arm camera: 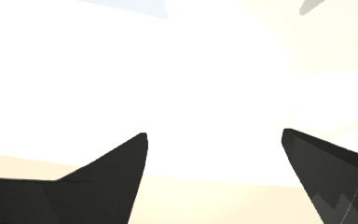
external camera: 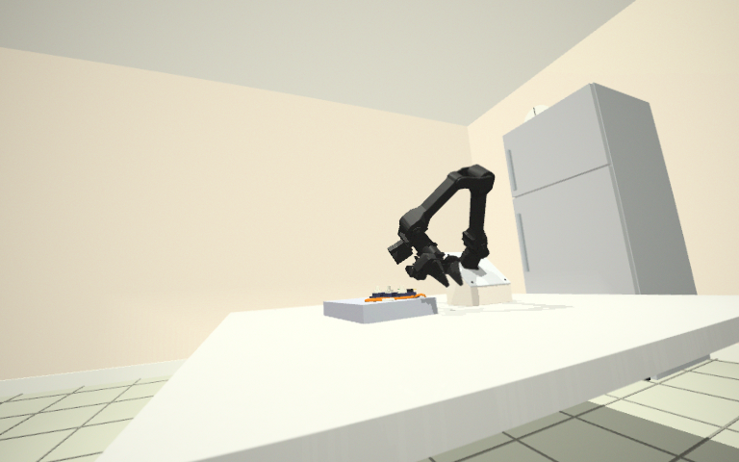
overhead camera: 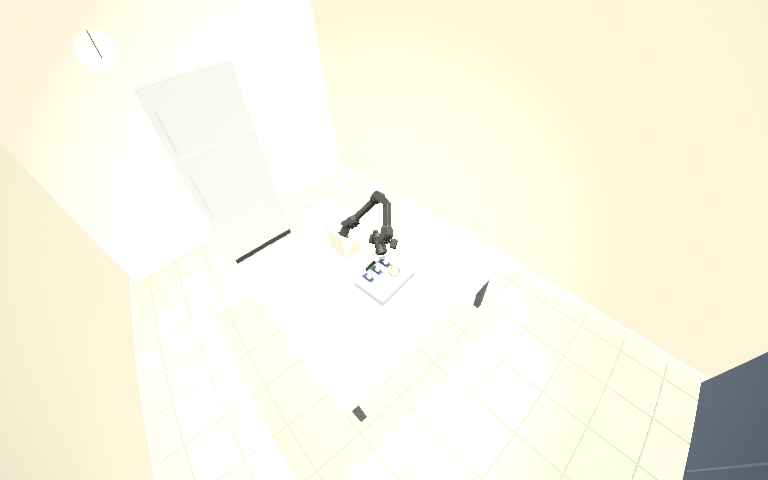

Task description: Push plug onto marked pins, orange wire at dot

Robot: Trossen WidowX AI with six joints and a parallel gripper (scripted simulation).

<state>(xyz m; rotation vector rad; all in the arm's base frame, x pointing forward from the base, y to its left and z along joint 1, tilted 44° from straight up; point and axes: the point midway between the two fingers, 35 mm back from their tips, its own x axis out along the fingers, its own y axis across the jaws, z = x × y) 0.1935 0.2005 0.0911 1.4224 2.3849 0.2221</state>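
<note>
Centrally, the claw (overhead camera: 380, 251) (external camera: 454, 285) (arm camera: 214, 137) hangs above the table (overhead camera: 317, 339) (external camera: 348, 375), fingers spread, nothing between them; beside it lies a pale block (overhead camera: 383, 300) (external camera: 392, 313) bearing dark blue pieces (overhead camera: 377, 270) (external camera: 393, 294) and an orange lead (overhead camera: 394, 275) (external camera: 394, 297) (the plug itself is too small to tell apart); beyond stands a fridge (overhead camera: 220, 152) (external camera: 567, 201)

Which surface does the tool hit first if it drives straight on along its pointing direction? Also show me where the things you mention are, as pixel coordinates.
Likely the white table top (overhead camera: 362, 350) (external camera: 348, 375), between the grey holder block (overhead camera: 369, 293) (external camera: 392, 312) and the arm's base (external camera: 463, 295); depth is uncertain.
</note>
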